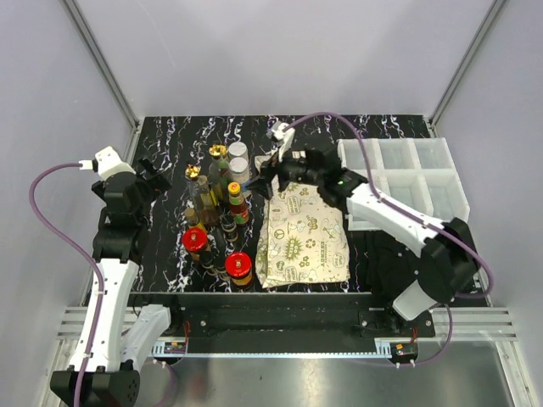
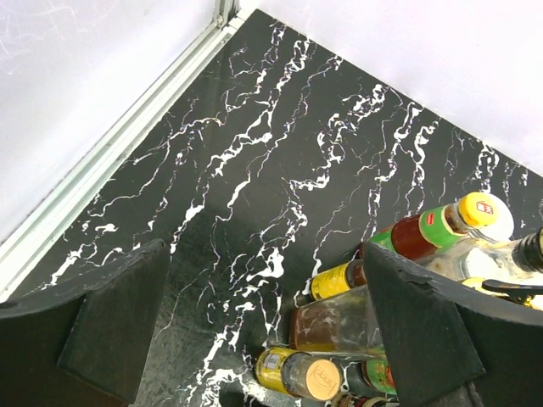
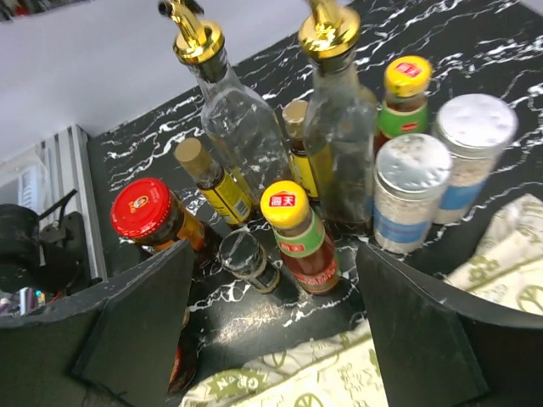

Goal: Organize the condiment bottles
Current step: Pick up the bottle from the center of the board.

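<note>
Black marbled surface [image 1: 170, 144] crowded with condiment bottles [image 1: 222, 208]; left claw [image 2: 265, 280] wide open, empty; right claw [image 3: 273, 271] open above and short of yellow-capped bottle [image 3: 293, 233], gripping nothing.

Left jaws: bare marble surface [image 2: 254, 170] between and ahead, free out to the wall rail [image 2: 127, 144]. Bottle cluster [image 2: 356, 288] crowds the jaw at the view's right.

Right jaws: yellow-capped bottle [image 3: 293, 233] and small dark-lidded jar [image 3: 244, 254] stand beyond and below the empty gap. Gold-spout bottles [image 3: 246, 119] are packed beyond. Red-lid jar [image 3: 148, 212] stands outside one jaw, silver-lid shakers [image 3: 407, 203] outside the other. Cloth [image 3: 280, 381] lies underneath.
</note>
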`<state>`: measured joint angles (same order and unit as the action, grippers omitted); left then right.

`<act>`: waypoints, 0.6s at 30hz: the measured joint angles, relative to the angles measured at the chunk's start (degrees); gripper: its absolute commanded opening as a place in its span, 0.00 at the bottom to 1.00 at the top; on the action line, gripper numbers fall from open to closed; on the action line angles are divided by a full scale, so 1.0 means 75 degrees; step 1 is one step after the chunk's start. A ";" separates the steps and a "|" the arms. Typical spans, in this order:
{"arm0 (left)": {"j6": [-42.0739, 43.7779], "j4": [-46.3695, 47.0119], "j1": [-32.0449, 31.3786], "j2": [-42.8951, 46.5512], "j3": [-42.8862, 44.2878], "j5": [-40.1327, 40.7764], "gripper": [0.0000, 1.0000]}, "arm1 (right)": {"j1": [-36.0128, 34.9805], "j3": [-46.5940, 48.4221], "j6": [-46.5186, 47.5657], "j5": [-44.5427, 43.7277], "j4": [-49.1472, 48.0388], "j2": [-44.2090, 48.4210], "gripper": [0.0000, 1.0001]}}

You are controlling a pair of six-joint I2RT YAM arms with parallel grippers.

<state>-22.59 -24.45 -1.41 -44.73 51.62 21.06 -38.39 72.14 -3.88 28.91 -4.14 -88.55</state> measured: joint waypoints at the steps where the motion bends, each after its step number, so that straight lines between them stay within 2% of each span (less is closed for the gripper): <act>1: -0.0029 0.0000 0.0000 -0.0003 0.0000 -0.0023 0.99 | -0.0146 0.0000 0.0038 -0.0087 -0.0140 -0.0198 0.84; 7: -0.0184 0.0009 0.0000 -0.0082 -0.0067 -0.0271 0.99 | -0.0650 0.0574 0.0137 -0.0659 -0.0933 -0.1428 0.76; 16: -0.0221 -0.0009 0.0000 -0.0213 -0.0085 -0.0376 0.99 | -0.1005 0.1935 0.0140 -0.1617 -0.1955 -0.2856 0.75; 18: -0.0221 -0.0006 0.0000 -0.0178 -0.0087 -0.0370 0.99 | -0.1020 0.2361 0.0140 -0.1786 -0.2060 -0.3194 0.72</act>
<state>-24.25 -24.49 -1.41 -46.06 50.96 18.28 -46.04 89.84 -2.83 15.51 -19.59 -112.51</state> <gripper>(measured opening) 0.987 0.753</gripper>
